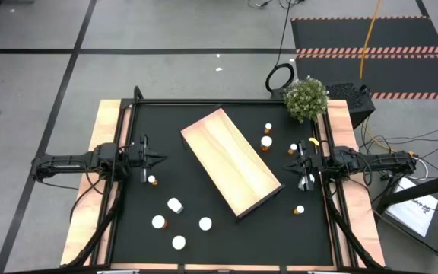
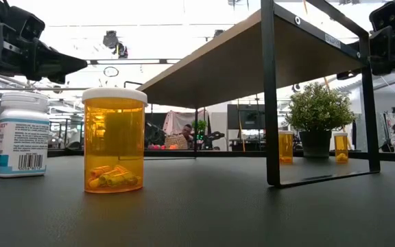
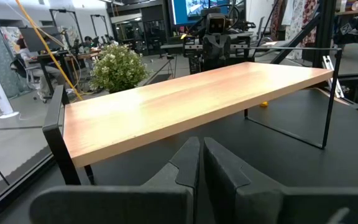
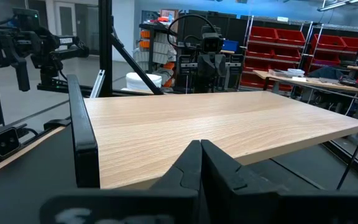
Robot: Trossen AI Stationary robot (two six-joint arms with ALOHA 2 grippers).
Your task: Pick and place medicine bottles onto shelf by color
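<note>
The shelf, a light-wood board on black metal legs, stands slantwise on the middle of the black table; the legs show in the low view. Several white-capped medicine bottles stand near the front left, and several orange ones stand right of the shelf. One orange bottle stands by the left arm. The low view shows an orange bottle and a white one up close. My left gripper and my right gripper hover level at the table's sides, both shut with nothing between their fingers, pointing at the shelf.
A potted plant stands at the table's far right corner. Black frame rails run along the table's edges. Between the white bottles and the shelf's near end lies bare tabletop.
</note>
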